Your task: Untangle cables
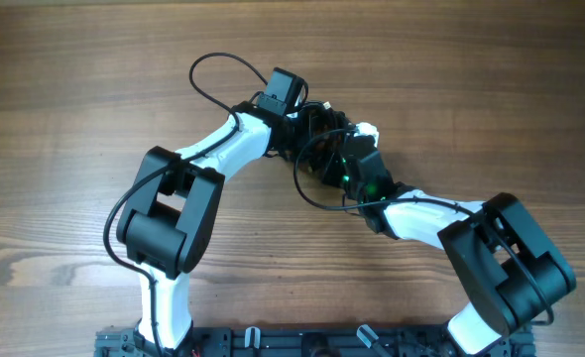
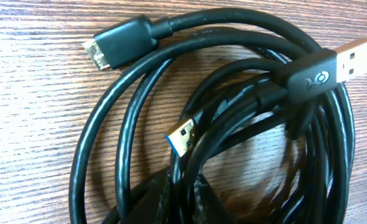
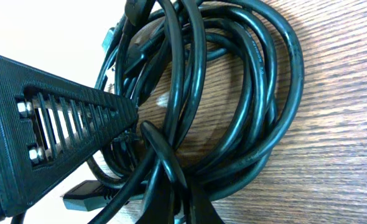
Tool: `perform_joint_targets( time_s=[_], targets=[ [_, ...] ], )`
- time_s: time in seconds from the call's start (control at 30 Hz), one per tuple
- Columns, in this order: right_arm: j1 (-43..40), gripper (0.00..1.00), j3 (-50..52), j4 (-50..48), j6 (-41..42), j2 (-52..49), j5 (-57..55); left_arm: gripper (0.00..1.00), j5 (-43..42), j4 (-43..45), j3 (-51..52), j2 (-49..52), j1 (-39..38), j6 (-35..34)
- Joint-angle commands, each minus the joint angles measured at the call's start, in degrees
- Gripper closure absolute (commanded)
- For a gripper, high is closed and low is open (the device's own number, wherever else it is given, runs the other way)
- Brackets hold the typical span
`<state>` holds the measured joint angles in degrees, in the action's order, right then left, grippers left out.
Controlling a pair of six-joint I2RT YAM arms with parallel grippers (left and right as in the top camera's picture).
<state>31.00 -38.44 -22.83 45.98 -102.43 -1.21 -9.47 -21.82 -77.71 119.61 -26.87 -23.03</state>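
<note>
Closest to the lens we enter one black ribbed finger (image 3: 59,130) of the left gripper, filling the left half of the right wrist view, its tip pushed in among the coils. Next, by size, we list: one wood-grain table (image 1: 64,119), bearing everything; left arm (image 1: 174,208), white and black, rising from the bottom edge of the overhead view and bending rightwards to the table's middle; right arm (image 1: 501,258), same make, reaching leftwards to the same spot; cables (image 2: 333,143), a single heap of thin black cords looped over one another, lying on the wood at the centre of the table between the two grippers. For the right gripper we record jaws closed, with strands crossing over and around its fingers; whether any strand is pinched we cannot tell. The left gripper (image 1: 307,129) sits at the heap's upper left side, its fingertips among the cords, and it stands narrow. Smaller items, left wrist view: one flat plug (image 2: 333,62) with bare metal shell, resting atop the coil at upper right; one wide black plug (image 2: 118,40) with a silver tip, on the wood at upper left; one blue-tongued plug (image 2: 183,137), poking out inside the loops.
</note>
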Motion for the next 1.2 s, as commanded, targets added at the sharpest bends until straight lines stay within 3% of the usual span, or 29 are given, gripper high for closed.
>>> perform_joint_targets(
  time_s=[0.0, 0.17, 0.33, 0.5, 0.63, 0.77, 0.9, 1.03, 1.1, 1.17],
  targets=[
    [0.37, 0.95, -1.49, 0.68, -2.82, -0.31, -2.1, 0.87, -1.4, -0.87, 0.55, 2.27, -0.61, 0.33],
    [0.26, 0.95, -1.49, 14.21, -4.59, 10.8, -11.56, 0.87, -1.38, -0.85, 0.55, 2.27, -0.61, 0.33],
    [0.28, 0.95, -1.49, 21.05, -5.29, 18.91, -12.66, 0.87, -1.38, -0.85, 0.55, 2.27, -0.61, 0.31],
    [0.28, 0.95, -1.49, 24.74, -2.19, 20.15, -2.64, 0.96, -1.36, -0.94, 0.52, 1.99, -0.17, 0.31],
    [0.26, 0.96, -2.93, 29.18, -2.12, 20.17, -0.66, 0.96, -1.38, -2.12, 0.44, 1.11, 3.26, 0.09],
    [0.26, 0.96, -4.83, 25.35, -1.9, 20.17, 10.62, 0.96, -1.4, -3.06, 0.44, 1.14, 6.86, -2.08],
    [0.33, 0.96, -4.81, 22.91, 5.14, 20.15, 14.6, 0.95, -3.21, -3.72, 0.44, 1.11, 9.2, -4.33],
    [0.35, 0.95, -4.57, 24.04, 6.64, 20.15, 16.68, 0.86, -8.33, -3.41, 0.44, 1.03, 9.9, -4.42],
    [0.33, 0.95, -4.28, 24.72, 6.71, 20.15, 17.2, 0.57, -8.33, -3.41, 0.44, 0.81, 9.9, -4.39],
    [0.33, 0.94, -4.24, 26.16, 6.64, 20.09, 17.16, 0.47, -8.33, -3.45, 0.44, 0.35, 9.9, -4.39]
  ],
)
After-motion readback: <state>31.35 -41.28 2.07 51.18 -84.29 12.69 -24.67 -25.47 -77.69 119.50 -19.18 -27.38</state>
